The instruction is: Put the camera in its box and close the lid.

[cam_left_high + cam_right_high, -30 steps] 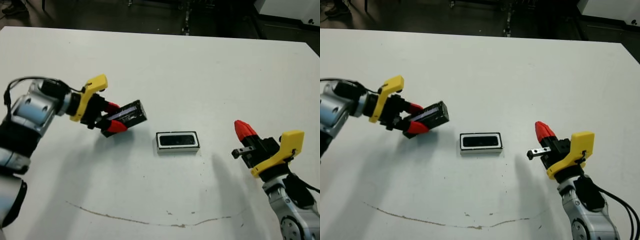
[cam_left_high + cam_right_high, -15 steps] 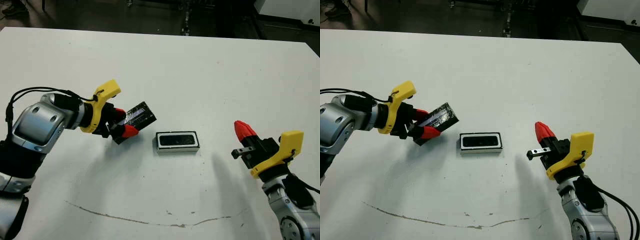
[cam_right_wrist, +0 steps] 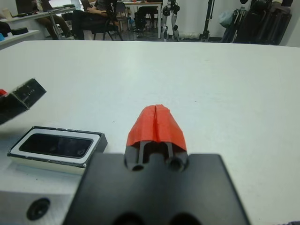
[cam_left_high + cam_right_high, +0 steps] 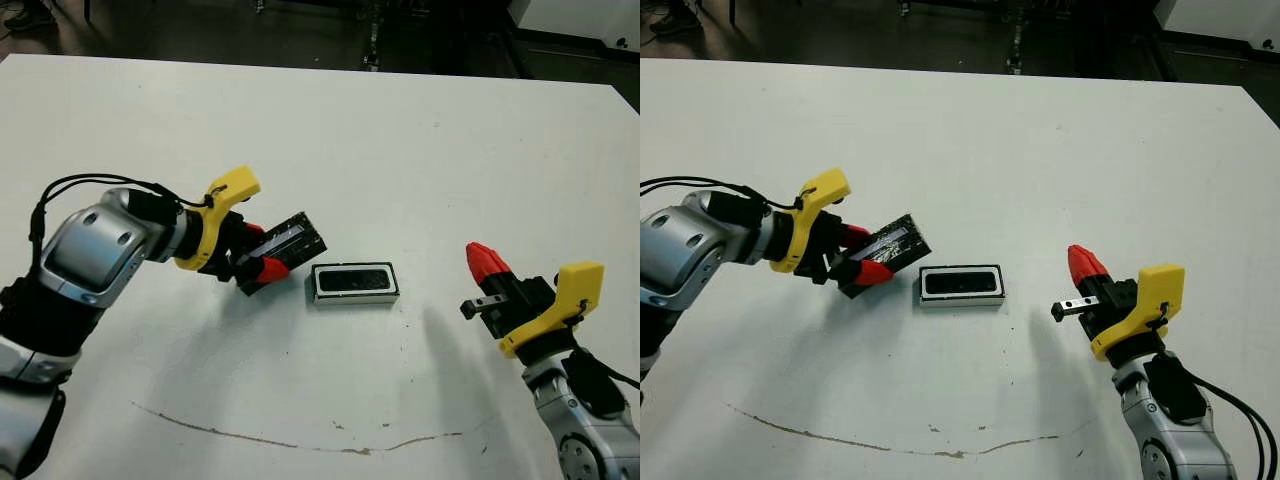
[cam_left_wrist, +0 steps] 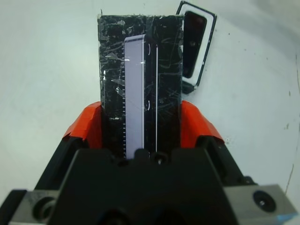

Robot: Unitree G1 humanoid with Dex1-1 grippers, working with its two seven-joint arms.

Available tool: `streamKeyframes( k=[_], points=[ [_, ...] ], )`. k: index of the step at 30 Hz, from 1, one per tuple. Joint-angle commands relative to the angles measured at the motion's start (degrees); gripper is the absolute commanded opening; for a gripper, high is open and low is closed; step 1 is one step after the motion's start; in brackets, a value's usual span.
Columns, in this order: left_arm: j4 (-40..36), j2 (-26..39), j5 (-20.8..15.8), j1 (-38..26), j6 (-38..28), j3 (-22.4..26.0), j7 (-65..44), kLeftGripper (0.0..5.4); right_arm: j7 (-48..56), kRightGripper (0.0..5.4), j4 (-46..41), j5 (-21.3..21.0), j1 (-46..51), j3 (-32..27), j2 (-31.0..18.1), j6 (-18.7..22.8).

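Glossy black lid (image 4: 283, 247), no readable writing, clamped in the left gripper (image 4: 254, 258) at centre frame, beside the box (image 4: 355, 282) holding the camera (image 3: 57, 145). Right gripper (image 3: 156, 125) pinched empty; its wrist view alone shows seated people.

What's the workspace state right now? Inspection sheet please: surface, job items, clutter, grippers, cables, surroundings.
Surface: white table, with a thin brownish streak across the near part.
Camera: dark bar lying inside the box.
Box: box flat on the table at centre, uncovered.
Lid: lid held off the table, tilted, just to the robot's left of the box, not over it yet.
Clutter: nothing seen.
Left gripper: left gripper shut on the lid.
Right gripper: right gripper shut, empty, apart from the box on its left.
Cables: black cable looping over the left arm.
Surroundings: seated people and stands beyond the table.
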Motion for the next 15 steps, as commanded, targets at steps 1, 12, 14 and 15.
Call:
streamKeyframes(
  k=[1,12,14,15],
  points=[
    [0.9,-0.8,0.3,-0.6,-0.8,-1.0,0.4,3.18,0.0,0.00,-0.1,0.4,0.7,-0.4,-0.3,0.1],
    [2.8,-2.6,1.1,-0.9,-4.4,-4.4,-0.9,3.18,0.2,0.00,0.2,0.3,0.7,-0.3,-0.3,-0.5],
    [2.7,-3.0,1.2,-0.9,-4.2,-4.8,-0.6,3.18,0.1,0.00,0.1,0.3,0.8,-0.3,-0.2,-0.4],
    [2.6,-3.2,1.2,-0.8,-4.1,-4.9,-0.3,3.18,0.0,0.00,0.1,0.3,0.8,-0.3,-0.2,-0.3]
  ],
)
